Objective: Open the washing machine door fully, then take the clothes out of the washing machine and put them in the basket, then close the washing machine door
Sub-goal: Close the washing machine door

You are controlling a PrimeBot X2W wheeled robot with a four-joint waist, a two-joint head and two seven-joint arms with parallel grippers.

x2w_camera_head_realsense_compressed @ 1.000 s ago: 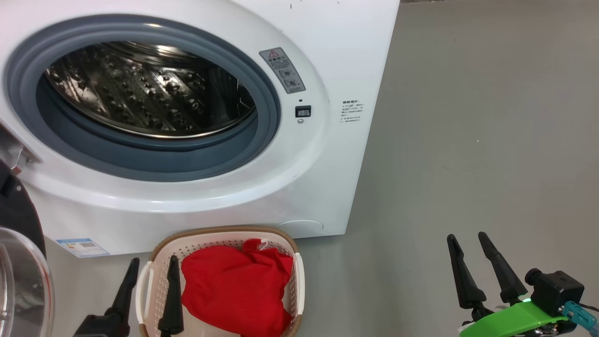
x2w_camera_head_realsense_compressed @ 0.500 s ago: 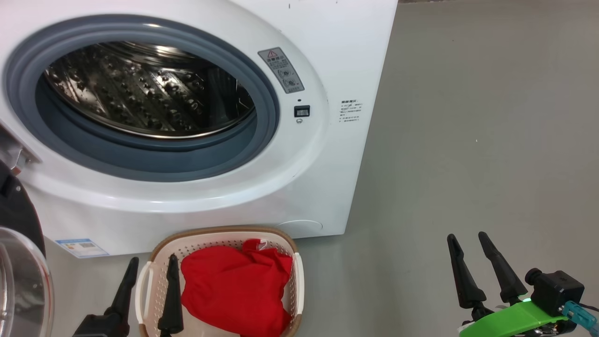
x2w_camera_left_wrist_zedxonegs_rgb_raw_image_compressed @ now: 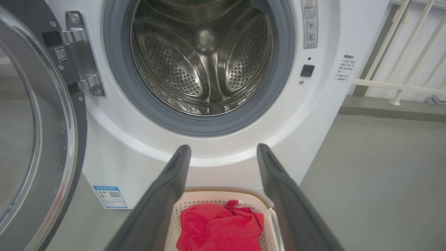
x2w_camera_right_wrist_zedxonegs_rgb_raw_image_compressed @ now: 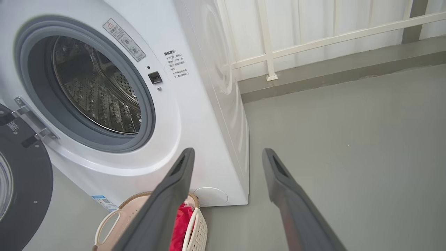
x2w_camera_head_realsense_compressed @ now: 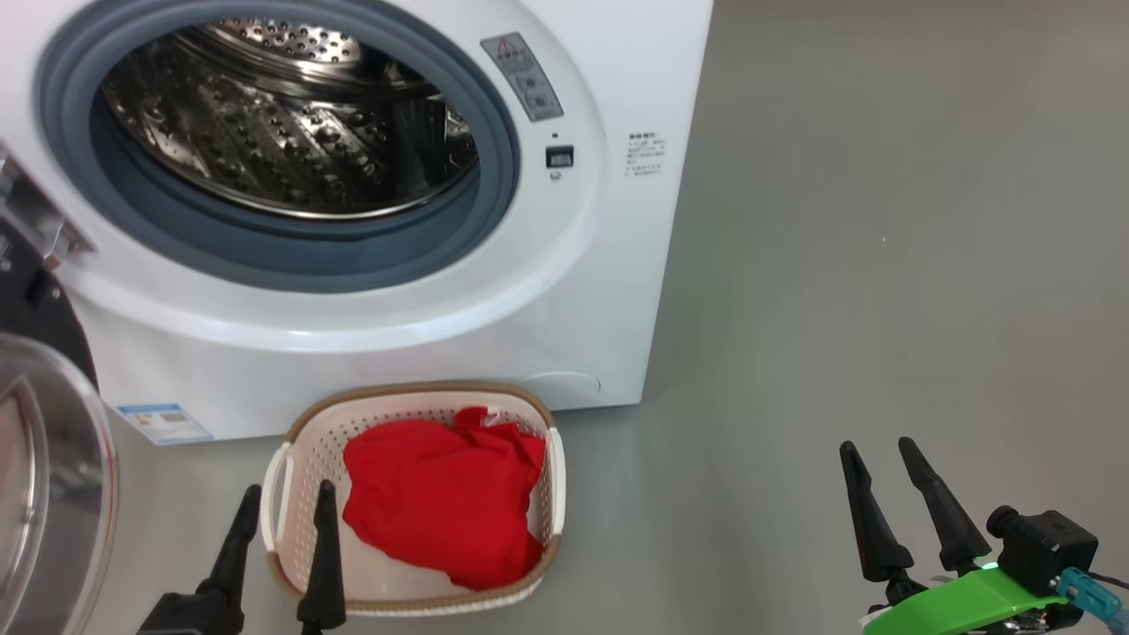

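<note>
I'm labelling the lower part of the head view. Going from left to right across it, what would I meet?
washing machine door → left claw → clothes → right claw

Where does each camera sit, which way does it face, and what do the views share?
Head view: on the head, looking forward and down at the washer, basket and floor; left gripper lower left, right gripper lower right, both open.
Left wrist view: on the left wrist, facing straight into the drum, door at its left; its own fingers rise from below.
Right wrist view: on the right wrist, facing the washer's front at a slant, railing behind; its own fingers show.
Shared: all three show the basket holding the clothes.
</note>
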